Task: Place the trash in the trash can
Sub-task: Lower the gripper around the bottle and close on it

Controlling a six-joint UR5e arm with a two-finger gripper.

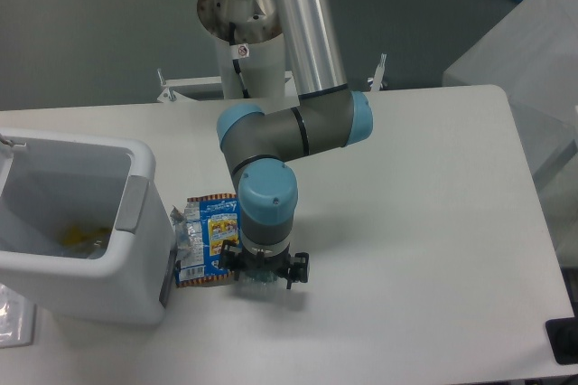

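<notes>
Pincer [263, 274] points straight down at the table [424, 222], low over it, at the right edge of the wrapper [209, 238]. Its black body sits under the arm's blue wrist cap, and below it a bit of clear plastic with green shows: the bottle [259, 277], right at the fingertips. From this single fixed view I cannot tell whether the jaws are clamped on the bottle or only set around it, since the wrist hides the fingers from above.

The bottle lies on the table just right of the wrapper, touching or nearly touching its edge; most of it is covered by the pincer.

The wrapper lies flat on the table, blue with orange top and bottom edges, its crinkled silver lining turned out on the left side. That left side reaches the lower right corner of the bin [135, 258].

The bin stands at the left edge of the table, white and boxy with rounded corners, a grey panel on the side facing the wrapper. It is open at the top, and something yellow lies at its bottom; what it is cannot be made out.

The arm [298, 127] comes down from its base at the far side of the table, elbow bent above the wrapper, grey links with blue joint caps.
</notes>
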